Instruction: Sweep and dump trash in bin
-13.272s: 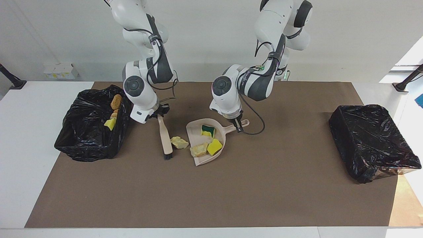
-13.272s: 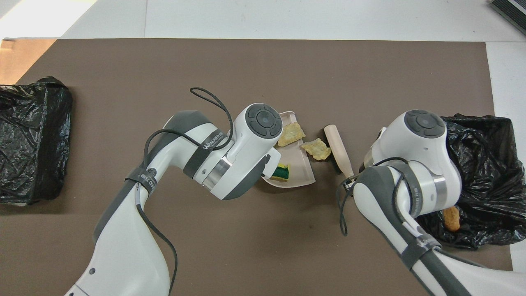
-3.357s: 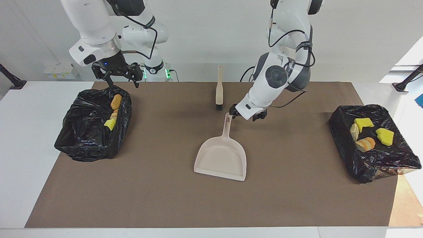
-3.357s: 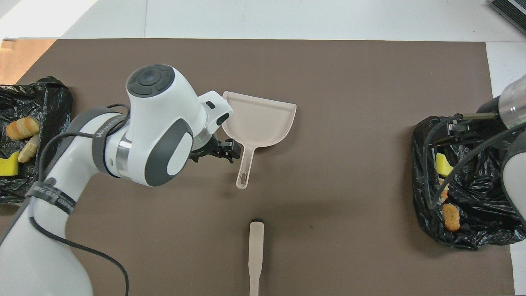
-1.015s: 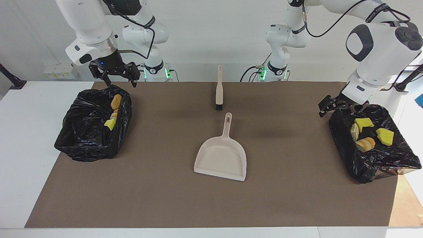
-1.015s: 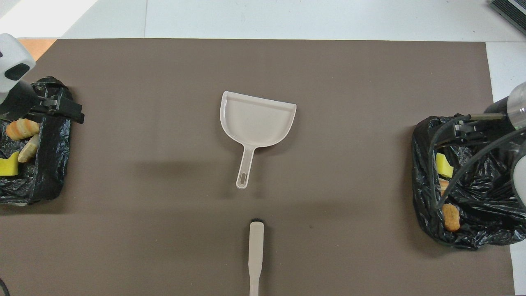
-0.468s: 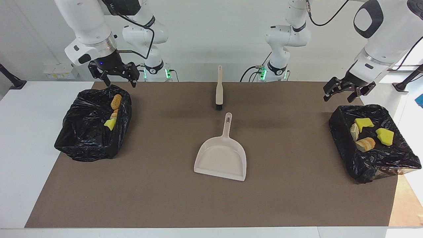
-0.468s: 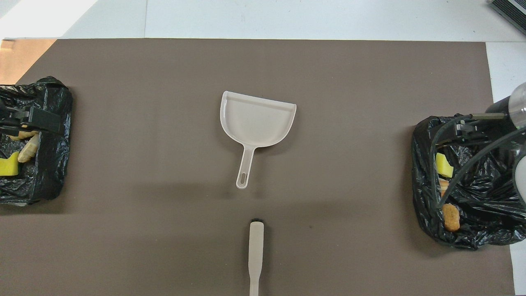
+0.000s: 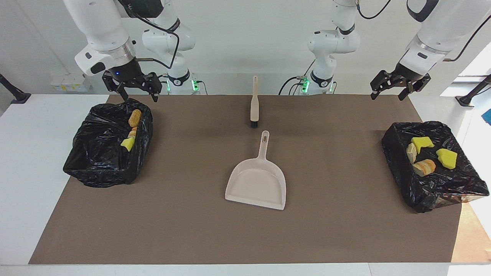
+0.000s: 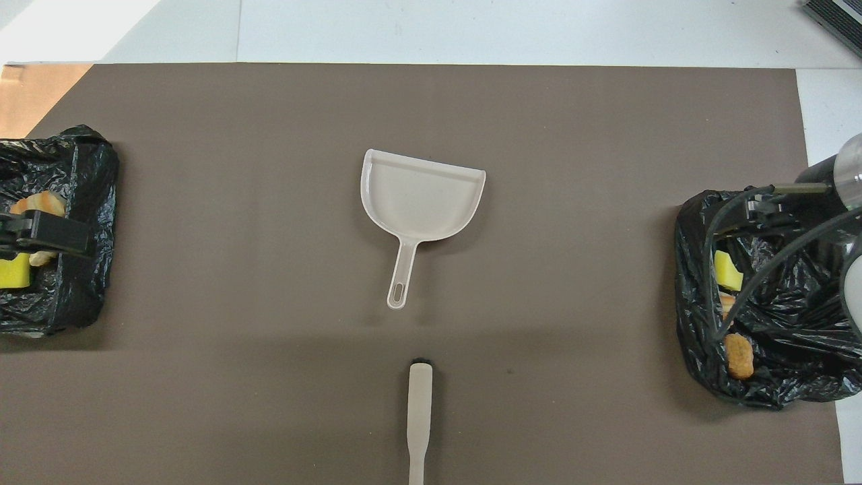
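Left end effector (image 9: 399, 85) raised above desk (image 9: 191, 230) edge at left arm's end, fingers spread, grasping nothing. Black-lined bin (image 9: 456, 188) below it, holds four pieces of trash (image 9: 424, 167).
Right end effector (image 9: 132, 85) raised over robot-side rim of second black-lined bin (image 9: 96, 168), released, nothing gripped; three scraps (image 9: 134, 117) lie inside below it.
Dustpan (image 9: 256, 182) and brush (image 9: 254, 104) lie mid-desk, well apart from both end effectors.
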`<state>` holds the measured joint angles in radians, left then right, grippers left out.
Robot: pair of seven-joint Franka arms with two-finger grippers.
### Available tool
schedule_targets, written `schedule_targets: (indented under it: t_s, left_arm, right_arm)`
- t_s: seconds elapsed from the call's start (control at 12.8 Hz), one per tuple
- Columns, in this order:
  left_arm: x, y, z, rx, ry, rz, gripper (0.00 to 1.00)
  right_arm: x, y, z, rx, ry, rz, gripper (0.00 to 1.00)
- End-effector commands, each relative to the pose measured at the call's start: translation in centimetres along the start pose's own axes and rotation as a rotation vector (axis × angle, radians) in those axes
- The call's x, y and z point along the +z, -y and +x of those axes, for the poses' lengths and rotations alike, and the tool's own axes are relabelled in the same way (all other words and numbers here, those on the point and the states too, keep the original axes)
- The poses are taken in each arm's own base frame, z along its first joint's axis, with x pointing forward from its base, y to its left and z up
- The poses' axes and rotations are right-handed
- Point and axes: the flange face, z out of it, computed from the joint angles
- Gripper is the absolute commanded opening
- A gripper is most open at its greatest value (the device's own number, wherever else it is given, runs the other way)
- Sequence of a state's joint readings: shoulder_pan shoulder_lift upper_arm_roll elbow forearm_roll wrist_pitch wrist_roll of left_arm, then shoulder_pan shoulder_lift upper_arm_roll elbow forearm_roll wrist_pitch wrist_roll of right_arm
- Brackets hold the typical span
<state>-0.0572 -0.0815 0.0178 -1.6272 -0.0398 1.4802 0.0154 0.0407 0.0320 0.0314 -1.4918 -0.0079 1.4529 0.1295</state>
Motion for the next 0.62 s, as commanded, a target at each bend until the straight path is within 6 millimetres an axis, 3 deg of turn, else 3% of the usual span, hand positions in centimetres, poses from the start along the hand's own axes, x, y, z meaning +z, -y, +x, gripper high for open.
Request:
schedule_targets:
  t_s: [0.0, 0.55]
  left_arm:
    - [0.5, -0.5, -2.9, -0.033, -0.019, 0.034, 1.00]
    - [-0.4, -1.6, -2.1, -0.014, -0.080, 0.037, 1.00]
  right_arm:
    - [0.0, -0.2, -0.4, -0.020, -0.008, 0.024, 1.00]
    - [0.1, -0.2, -0.3, -0.025, -0.008, 0.026, 1.00]
